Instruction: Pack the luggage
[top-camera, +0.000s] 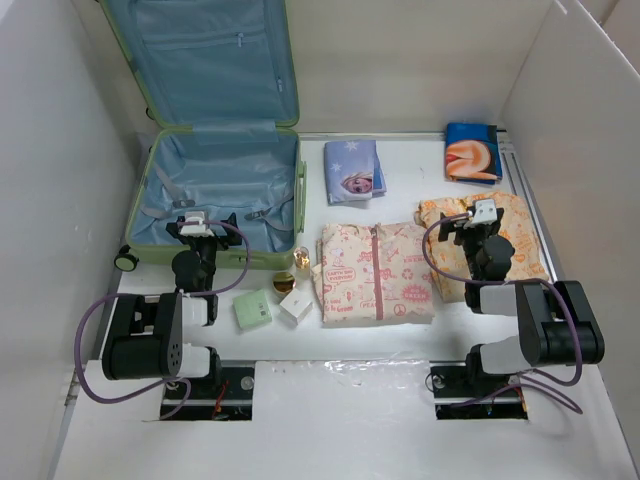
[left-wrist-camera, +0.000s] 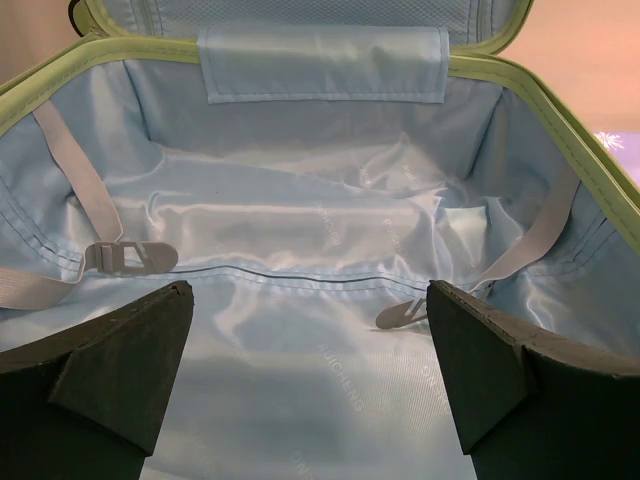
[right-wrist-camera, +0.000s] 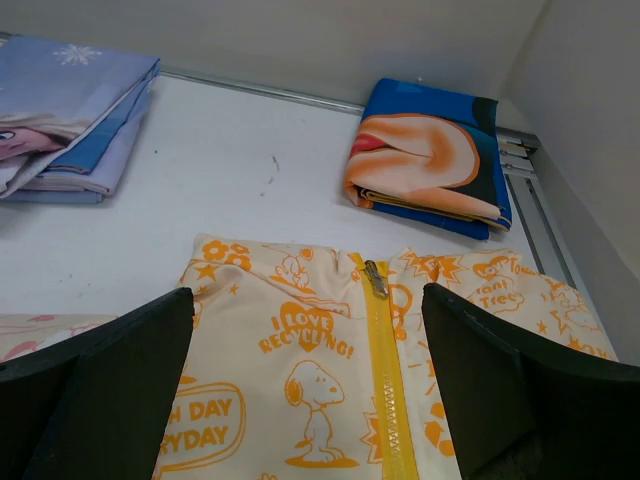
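We see a pink top (top-camera: 376, 272) beside a yellow top (right-wrist-camera: 320, 350) on the bench (top-camera: 400, 205) — plus a green box (top-camera: 253, 308) next to a white box (top-camera: 295, 305).

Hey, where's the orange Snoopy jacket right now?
The orange jacket lies on the right side of the top view, beneath the right claw. It is just right of the pink jacket and nearer the arms than the blue cloth.

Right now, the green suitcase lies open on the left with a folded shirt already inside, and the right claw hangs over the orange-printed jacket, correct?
Not quite. The suitcase is open on the left, but no shirt is inside: the left wrist view shows only blue lining and loose straps. The right claw does hang over the orange-printed jacket.
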